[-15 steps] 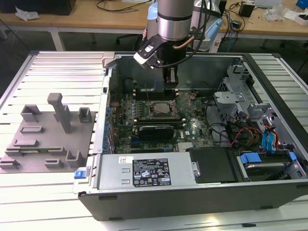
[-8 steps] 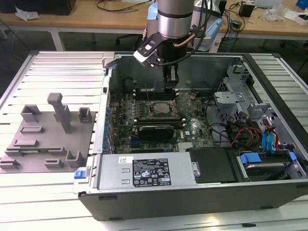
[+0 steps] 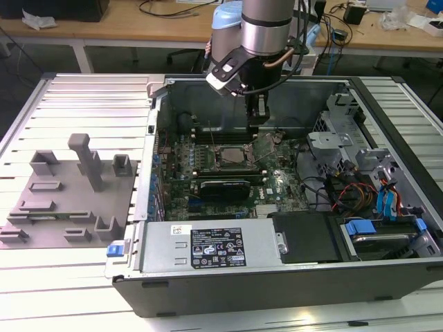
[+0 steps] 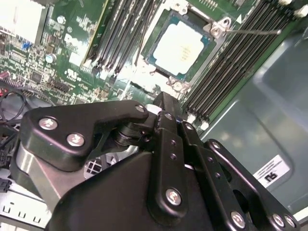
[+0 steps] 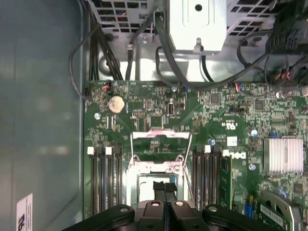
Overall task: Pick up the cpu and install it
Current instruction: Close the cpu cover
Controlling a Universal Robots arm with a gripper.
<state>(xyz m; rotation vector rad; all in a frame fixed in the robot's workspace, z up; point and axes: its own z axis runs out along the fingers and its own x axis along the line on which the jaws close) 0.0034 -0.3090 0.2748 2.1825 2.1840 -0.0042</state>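
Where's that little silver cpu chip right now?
In the second wrist view the cpu sits in the socket, between two banks of memory slots.

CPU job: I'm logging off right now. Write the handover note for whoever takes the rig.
The gripper is shut and empty, poised above the motherboard at the socket.
The cpu lies flat in the socket, silver top up.
Done: pick and placement, by the look of it.
Left: the load plate stands open and the wire lever looks unlatched, so the cpu is not clamped.
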